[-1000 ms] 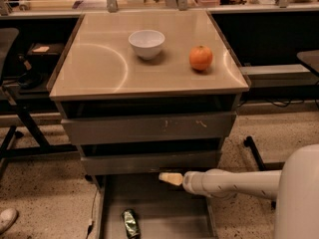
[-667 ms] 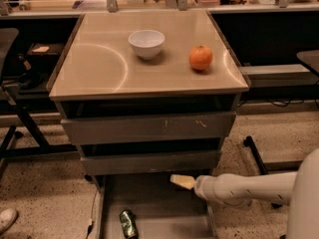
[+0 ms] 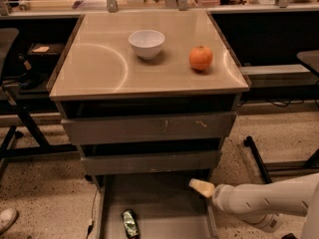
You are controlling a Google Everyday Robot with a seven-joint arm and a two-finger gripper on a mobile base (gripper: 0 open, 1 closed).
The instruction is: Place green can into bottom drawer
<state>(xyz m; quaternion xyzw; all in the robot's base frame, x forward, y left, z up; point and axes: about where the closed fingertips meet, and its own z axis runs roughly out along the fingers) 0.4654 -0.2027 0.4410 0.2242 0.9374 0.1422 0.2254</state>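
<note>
Speckled flooring [image 3: 45,198] is surrounding a grey cabinet that is standing under a tan bench [image 3: 99,68].

1. Green can [image 3: 130,223]: it is lying on its side on the flat floor of the bottom drawer [image 3: 164,203], in the left part of the tray. Its long axis is running roughly front to back, with a slight tilt. Nothing is touching it.
2. Bottom drawer: it is standing pulled out, with its grey floor showing between low sides. The can is the only item showing inside it.
3. Gripper [image 3: 201,187]: its cream tip is sitting at the right rear corner of the drawer, just below the middle drawer front [image 3: 149,162] and near the right side wall. It is well apart from the can and is carrying nothing. Whether it is released or clenched cannot be told from this view.
4. Arm [image 3: 259,200]: the white arm is reaching in from the lower right, running nearly level toward the drawer corner.
5. Upper drawers: the middle drawer front and the top drawer front [image 3: 149,127] are showing scuffed grey faces, each with a dark gap above it.
6. Bench top: a white bowl [image 3: 146,44] is standing upright near the centre rear. An orange [image 3: 200,58] is resting to its right, apart from the bowl.
7. Surroundings: a light shoe [image 3: 7,218] is showing at the lower left edge on the flooring.
</note>
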